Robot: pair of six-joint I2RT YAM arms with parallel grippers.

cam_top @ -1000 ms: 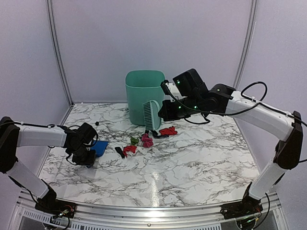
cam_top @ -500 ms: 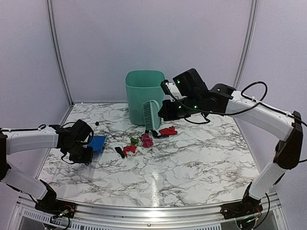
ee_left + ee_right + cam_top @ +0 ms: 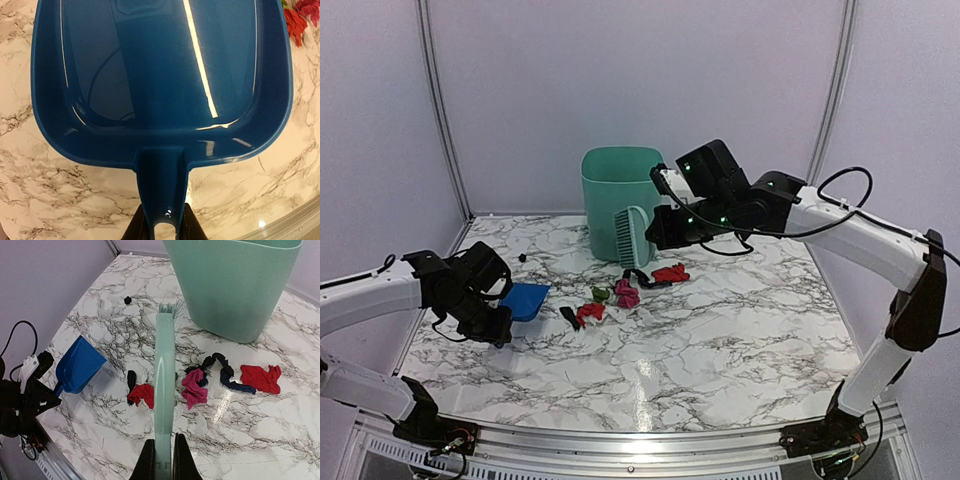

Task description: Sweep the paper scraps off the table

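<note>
- Blue plastic shows first, at the left of the overhead view: the dustpan [image 3: 528,300] is low over the table [image 3: 720,350] with its mouth turned toward the middle. I can't tell whether its lip touches the marble.
- Behind it, the left gripper [image 3: 161,226] pinches the dustpan's handle from both sides, at the bottom edge of the left wrist view.
- A small black bit [image 3: 523,257] lies alone on the marble, above the dustpan in the overhead frame and apart from the rest.
- The paper scraps [image 3: 620,293] are bunched on the table near mid-frame, just right of the dustpan's mouth. Black, red, green and magenta pieces lie close together.
- A larger red scrap [image 3: 671,272] lies to their right and a little higher in the frame, with a dark strip beside it.
- The green hand brush [image 3: 635,238] hangs upright above the scraps, bristles facing left, in front of the mint-green bin [image 3: 620,185] at upper centre.
- The right gripper [image 3: 162,460] is clamped on the brush's handle, low in the right wrist view.
</note>
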